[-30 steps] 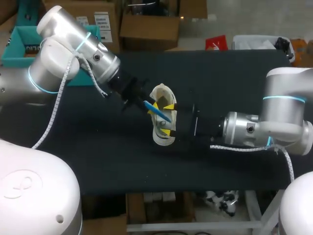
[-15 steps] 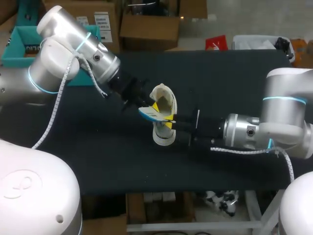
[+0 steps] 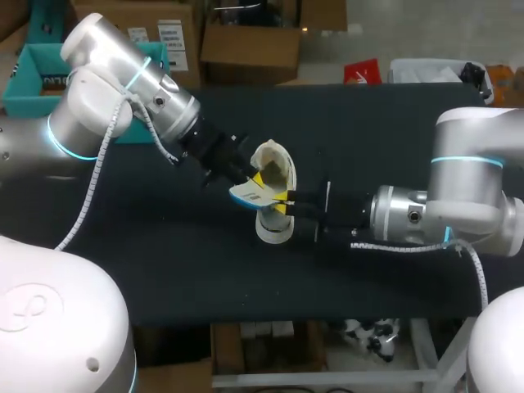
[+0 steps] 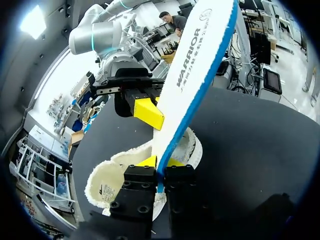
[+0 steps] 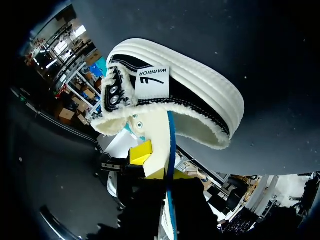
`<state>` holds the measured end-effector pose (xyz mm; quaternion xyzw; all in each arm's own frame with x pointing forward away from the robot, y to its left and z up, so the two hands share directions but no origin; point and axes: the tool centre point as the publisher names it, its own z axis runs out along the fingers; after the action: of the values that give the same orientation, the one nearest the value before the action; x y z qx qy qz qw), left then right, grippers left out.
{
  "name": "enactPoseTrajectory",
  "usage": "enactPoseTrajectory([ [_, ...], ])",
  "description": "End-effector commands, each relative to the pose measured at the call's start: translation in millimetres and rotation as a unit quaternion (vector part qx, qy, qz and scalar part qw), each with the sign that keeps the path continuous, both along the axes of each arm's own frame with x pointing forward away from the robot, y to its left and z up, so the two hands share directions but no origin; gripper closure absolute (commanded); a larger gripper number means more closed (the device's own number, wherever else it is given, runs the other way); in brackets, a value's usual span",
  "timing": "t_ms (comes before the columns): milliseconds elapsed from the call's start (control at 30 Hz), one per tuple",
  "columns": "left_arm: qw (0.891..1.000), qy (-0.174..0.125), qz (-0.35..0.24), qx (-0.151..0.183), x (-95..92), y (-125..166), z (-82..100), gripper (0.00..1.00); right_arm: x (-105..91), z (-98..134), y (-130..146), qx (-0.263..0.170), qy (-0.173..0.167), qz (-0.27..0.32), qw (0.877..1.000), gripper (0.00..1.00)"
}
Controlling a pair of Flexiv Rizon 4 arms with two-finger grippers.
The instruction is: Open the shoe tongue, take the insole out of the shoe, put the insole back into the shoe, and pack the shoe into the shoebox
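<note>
Insole farther out of shoe, in left gripper and right gripper.

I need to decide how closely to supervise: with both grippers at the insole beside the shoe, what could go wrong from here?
The left gripper and the right gripper both seem clamped on the one insole. If they pull differently, it could bend or slip free. The shoe lies unheld on the table, so pushing the insole in may shove it aside.
</note>
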<state>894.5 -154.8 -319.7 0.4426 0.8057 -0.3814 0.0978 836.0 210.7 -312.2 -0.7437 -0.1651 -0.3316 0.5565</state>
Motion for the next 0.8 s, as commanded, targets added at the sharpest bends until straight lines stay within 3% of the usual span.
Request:
enactPoseTrajectory([
  [33,1.000,0.004,-0.012,-0.010,6.2,-5,-9.5,1.00,5.3,-3,2,-0.005,-0.001,-0.003,1.000,1.00],
  [233,0.999,-0.004,-0.024,-0.026,10.8,-11,-13.0,1.00,10.9,-6,-2,-0.016,-0.006,-0.010,1.000,1.00],
  [800,0.999,-0.004,-0.029,-0.029,20.5,-18,-22.9,1.00,36.0,-30,-19,-0.025,-0.003,-0.021,0.999,1.00],
])
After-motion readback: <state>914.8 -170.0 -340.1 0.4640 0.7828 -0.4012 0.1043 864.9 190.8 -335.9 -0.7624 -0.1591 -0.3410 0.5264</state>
